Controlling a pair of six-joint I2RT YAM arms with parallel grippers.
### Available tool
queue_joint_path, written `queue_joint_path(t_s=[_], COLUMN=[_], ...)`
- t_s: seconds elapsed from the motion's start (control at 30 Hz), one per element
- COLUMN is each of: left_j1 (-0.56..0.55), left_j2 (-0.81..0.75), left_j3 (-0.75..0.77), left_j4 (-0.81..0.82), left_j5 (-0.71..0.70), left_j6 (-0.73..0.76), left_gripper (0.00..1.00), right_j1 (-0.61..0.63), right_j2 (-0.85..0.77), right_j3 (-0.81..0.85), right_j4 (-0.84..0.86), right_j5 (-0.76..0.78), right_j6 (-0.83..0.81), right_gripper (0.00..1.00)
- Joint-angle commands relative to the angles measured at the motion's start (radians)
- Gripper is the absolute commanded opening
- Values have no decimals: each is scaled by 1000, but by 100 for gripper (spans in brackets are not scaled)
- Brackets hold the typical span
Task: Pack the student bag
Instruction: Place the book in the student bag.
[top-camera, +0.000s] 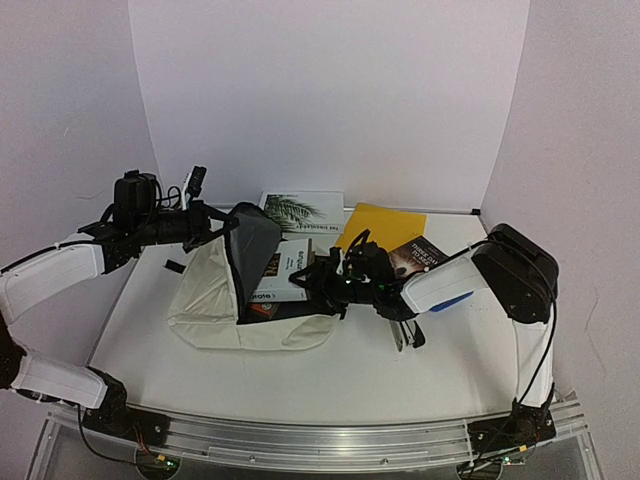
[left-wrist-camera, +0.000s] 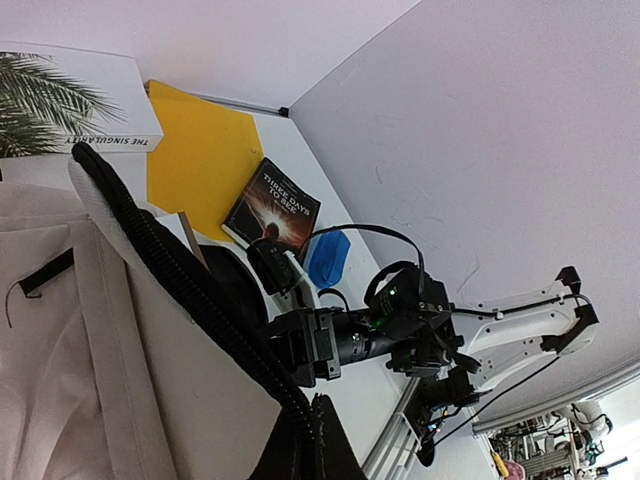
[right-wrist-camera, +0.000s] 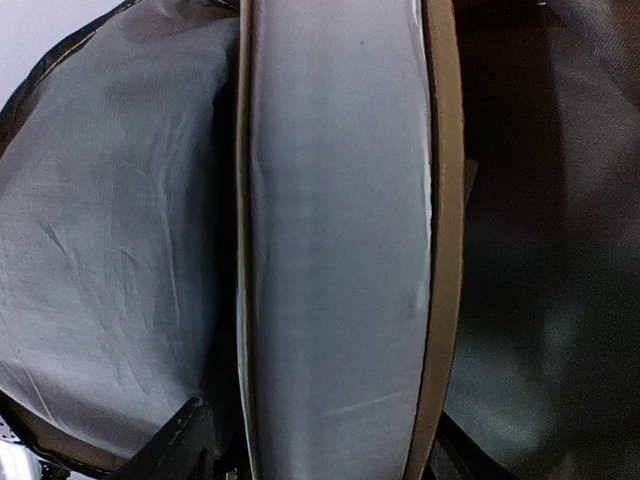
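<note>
At table centre the student bag (top-camera: 215, 300) lies, mouth facing 3 o'clock, left gripper (top-camera: 214, 228) clamped on its raised flap (top-camera: 255, 250). Right gripper (top-camera: 320, 283), opening unclear, crowds a white book (top-camera: 292, 268) there; yellow folder (top-camera: 385, 225) at 1 o'clock.

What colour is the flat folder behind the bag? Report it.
Yellow; the folder shows best in the left wrist view.

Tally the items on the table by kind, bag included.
Large cream fabric backpack: 1
Books: 3 (white palm-cover book, dark-cover paperback, white book partly inside the backpack)
Flat yellow folder: 1
Blue object: 1
Total: 6, counting only what shows clearly.
</note>
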Motion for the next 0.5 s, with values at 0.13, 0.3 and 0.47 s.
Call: queue_joint_path(t_s=[0.13, 0.3, 0.47], left_j1=[4, 4, 4], left_j2=[2, 13, 19], left_j3=[34, 51, 61], left_j4=[66, 46, 42], left_j5=[-42, -34, -29], left_j6=[-11, -1, -3], left_gripper=[0, 0, 0], right_j1=[-1, -2, -2], right_j2=[-166, -192, -133], right_j3=[34, 31, 81], right_j4=[-378, -433, -412], right_j5=[247, 270, 170], right_j6=[-287, -331, -330], right_gripper=[83, 82, 62])
